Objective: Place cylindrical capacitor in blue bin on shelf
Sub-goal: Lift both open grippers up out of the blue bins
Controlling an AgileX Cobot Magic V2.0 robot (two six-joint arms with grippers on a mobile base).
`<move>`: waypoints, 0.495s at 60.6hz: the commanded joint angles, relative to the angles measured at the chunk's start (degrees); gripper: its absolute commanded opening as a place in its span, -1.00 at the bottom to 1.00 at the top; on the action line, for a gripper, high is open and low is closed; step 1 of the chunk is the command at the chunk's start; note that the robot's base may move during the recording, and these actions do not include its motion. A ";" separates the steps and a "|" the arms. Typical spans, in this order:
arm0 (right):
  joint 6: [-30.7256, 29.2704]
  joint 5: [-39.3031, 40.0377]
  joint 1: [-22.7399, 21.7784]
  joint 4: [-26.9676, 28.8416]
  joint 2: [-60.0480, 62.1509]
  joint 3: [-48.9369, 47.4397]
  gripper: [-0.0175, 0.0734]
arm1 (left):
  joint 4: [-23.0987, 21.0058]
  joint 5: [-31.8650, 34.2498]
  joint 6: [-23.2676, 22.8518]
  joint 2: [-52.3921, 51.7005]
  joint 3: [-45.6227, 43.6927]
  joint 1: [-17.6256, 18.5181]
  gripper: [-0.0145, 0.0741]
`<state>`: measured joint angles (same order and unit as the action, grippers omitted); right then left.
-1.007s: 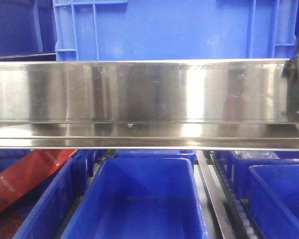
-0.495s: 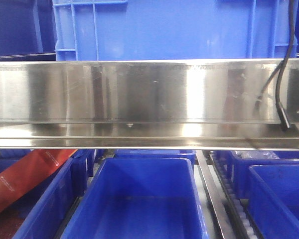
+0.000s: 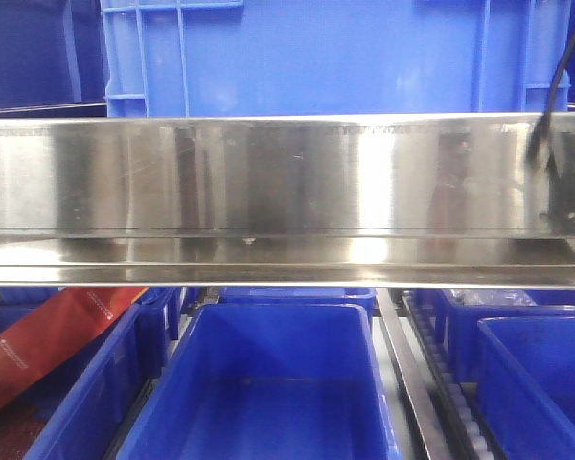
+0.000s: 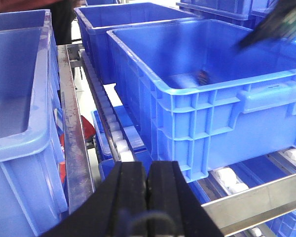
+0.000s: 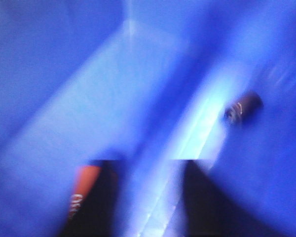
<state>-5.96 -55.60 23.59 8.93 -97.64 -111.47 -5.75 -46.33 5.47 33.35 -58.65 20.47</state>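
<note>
Since the cylindrical capacitor [image 5: 243, 108] already lay on the floor of the blue bin [image 4: 197, 106], apart from both arms, I judged the placing step done and only the withdrawal left. It lay on its side, long axis slanting across the right wrist view, one round end turned toward the camera at lower left; blur hid the finer detail. The right pincer [image 5: 149, 197] stood open with nothing between its jaws. The left pincer [image 4: 147, 190] was fully closed and empty, near the shelf [image 3: 287, 192] rail. Next I would need to lift the right arm straight clear of the bin walls.
</note>
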 commanded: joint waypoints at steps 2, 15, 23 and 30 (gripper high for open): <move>-0.14 1.10 -0.68 -2.01 4.75 0.19 -0.98 | -0.56 0.61 -0.29 -0.32 0.25 -0.21 -0.92; 0.58 5.23 -0.68 -6.03 17.28 13.09 -0.96 | -0.33 0.72 -0.29 -0.32 0.23 -0.21 -0.92; 0.58 13.41 -0.68 -6.18 27.27 27.25 -0.96 | 0.25 1.77 -0.29 -0.32 0.23 -0.21 -0.92; 0.58 20.49 -0.68 -6.27 35.58 38.85 -0.96 | 0.30 2.56 -0.29 -0.32 0.23 -0.21 -0.92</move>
<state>-5.55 -40.74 23.11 3.62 -67.01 -78.71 -5.52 -45.44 5.47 33.35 -58.65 20.47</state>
